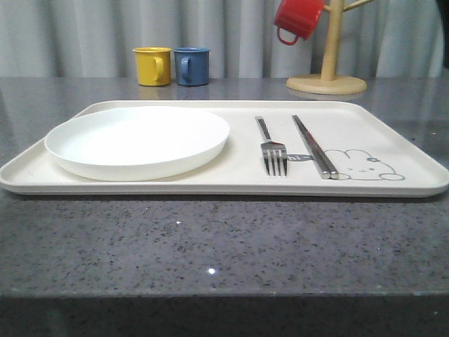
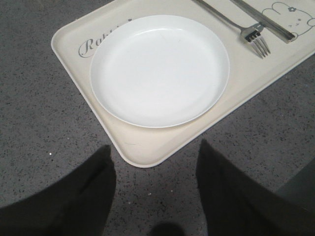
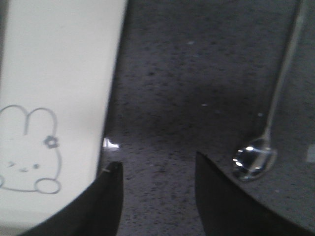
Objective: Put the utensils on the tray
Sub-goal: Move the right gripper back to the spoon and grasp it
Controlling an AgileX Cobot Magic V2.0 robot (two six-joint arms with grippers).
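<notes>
The cream tray [image 1: 414, 184] lies across the table with a silver fork [image 1: 271, 147] and a pair of chopsticks [image 1: 313, 146] on its right half, beside the rabbit drawing. The left wrist view has the same tray [image 2: 142, 147], fork [image 2: 243, 29] and chopsticks [image 2: 266, 22]. A silver spoon [image 3: 268, 132] lies on the grey table to the right of the tray's edge [image 3: 106, 98]. My right gripper [image 3: 157, 169] hangs open over the bare table between that edge and the spoon bowl. My left gripper [image 2: 155, 147] is open above the tray's near corner, holding nothing.
A round white plate [image 1: 137, 142] fills the tray's left half. A yellow mug [image 1: 153, 66] and a blue mug [image 1: 191, 66] stand at the back. A red mug [image 1: 296, 20] hangs on a wooden mug tree [image 1: 327, 70] at the back right.
</notes>
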